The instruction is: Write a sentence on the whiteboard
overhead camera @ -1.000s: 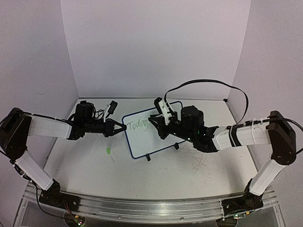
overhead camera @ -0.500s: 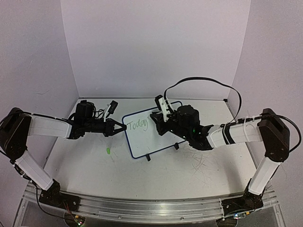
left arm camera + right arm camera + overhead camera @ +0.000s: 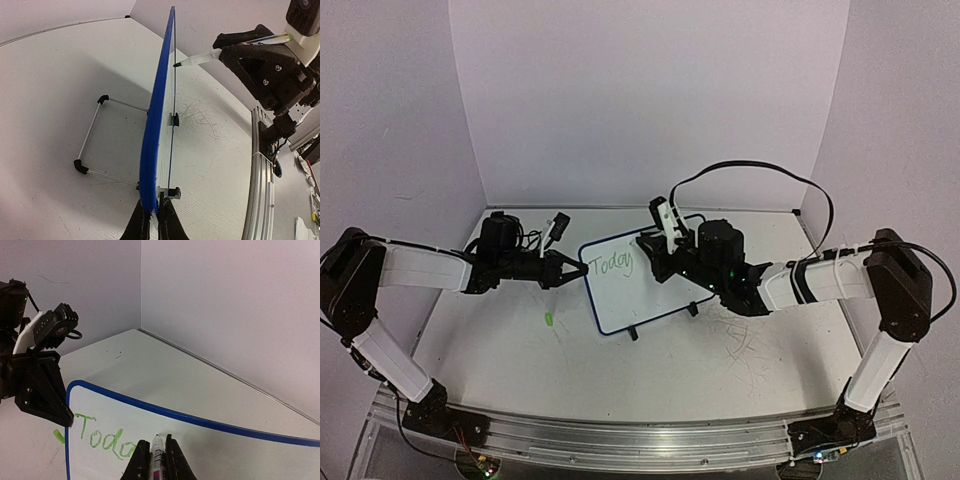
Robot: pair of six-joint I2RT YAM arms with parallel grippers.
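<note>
Progress looks early: only one word, "Today", stands in thin green cursive handwriting (image 3: 611, 264) at the upper left of the small white rectangular whiteboard with a thin blue frame (image 3: 645, 295). The rest of that face is bare. The whiteboard is propped upright on its black feet near the middle of the white table (image 3: 520, 360).

The left gripper (image 3: 570, 270) is clamped on the board's left edge, steadying it. Its own wrist view shows the two fingers pinching the blue frame. The right gripper (image 3: 658, 252) is closed around a slim white marker with a dark tip (image 3: 200, 59). That tip sits at or just off the board beside the last letter; I cannot tell which.

I'd say every word after the first is yet to be written, so most of the job is left.
</note>
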